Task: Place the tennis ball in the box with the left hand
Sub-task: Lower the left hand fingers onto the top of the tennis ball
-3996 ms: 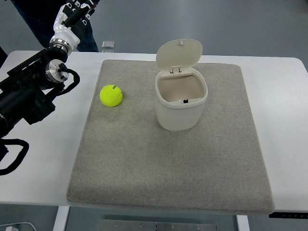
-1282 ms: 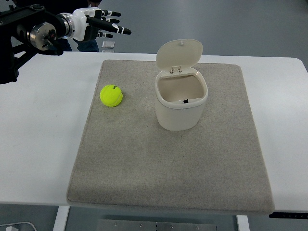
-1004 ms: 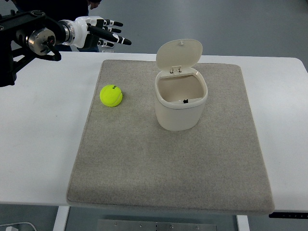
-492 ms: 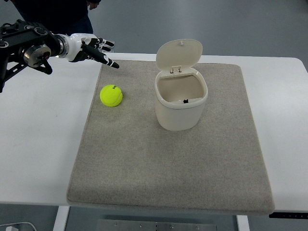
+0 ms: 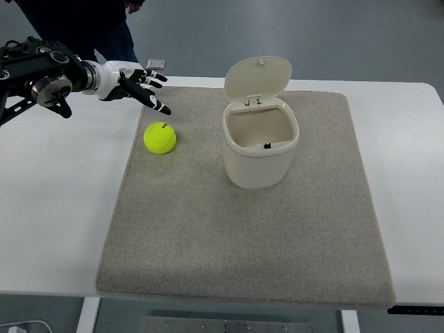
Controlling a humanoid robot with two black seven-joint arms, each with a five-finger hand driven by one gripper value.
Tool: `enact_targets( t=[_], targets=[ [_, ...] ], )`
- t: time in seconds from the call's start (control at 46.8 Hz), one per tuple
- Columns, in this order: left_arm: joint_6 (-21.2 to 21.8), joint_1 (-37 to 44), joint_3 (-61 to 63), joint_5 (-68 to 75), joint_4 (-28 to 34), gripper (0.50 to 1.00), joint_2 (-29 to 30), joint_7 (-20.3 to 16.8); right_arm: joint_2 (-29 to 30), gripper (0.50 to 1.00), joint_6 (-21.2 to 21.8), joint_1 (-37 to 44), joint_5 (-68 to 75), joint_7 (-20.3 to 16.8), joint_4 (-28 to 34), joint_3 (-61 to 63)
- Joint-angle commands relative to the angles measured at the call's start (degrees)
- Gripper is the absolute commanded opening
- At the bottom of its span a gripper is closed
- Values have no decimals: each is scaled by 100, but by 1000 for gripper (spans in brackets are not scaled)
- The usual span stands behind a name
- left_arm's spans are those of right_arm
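A yellow-green tennis ball (image 5: 160,137) lies on the left part of a grey felt mat (image 5: 243,229). A cream box (image 5: 261,146) stands upright in the mat's middle back, its hinged lid (image 5: 258,76) flipped open and its inside empty. My left hand (image 5: 139,87) comes in from the upper left, fingers spread and empty. It hovers just behind and left of the ball, its fingertips (image 5: 164,110) a little short of it and not touching. The right arm is out of view.
The mat lies on a white table (image 5: 55,208). A person's dark trouser legs (image 5: 83,21) stand beyond the table's far left edge. A small grey object (image 5: 156,64) lies at the table's back edge.
My left hand has swung from the far upper left down and toward the ball, now close above and behind it. The ball and the box have not moved.
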Motion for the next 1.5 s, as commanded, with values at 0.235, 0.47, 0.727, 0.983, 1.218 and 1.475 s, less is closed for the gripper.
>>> enact_targets(
  t=[0.235, 0.47, 0.727, 0.983, 1.218, 1.475],
  targets=[
    [2, 18, 37, 99, -346, 1000, 85, 1, 0, 938, 0, 0, 0, 0, 0, 0],
    [20, 44, 46, 108, -478, 1000, 85, -7, 0, 938, 0, 0, 0, 0, 0, 0],
    [37, 44, 46, 108, -522, 1000, 164, 10, 0, 938, 0, 0, 0, 0, 0, 0],
    [-16, -8, 46, 108, -654, 1000, 252, 1, 0, 938, 0, 0, 0, 0, 0, 0],
    [-16, -79, 239, 117, -900, 1000, 287, 28, 0, 938, 0, 0, 0, 0, 0, 0],
    [-7, -149, 424, 134, -988, 1000, 375, 133, 0, 938, 0, 0, 0, 0, 0, 0]
  ],
)
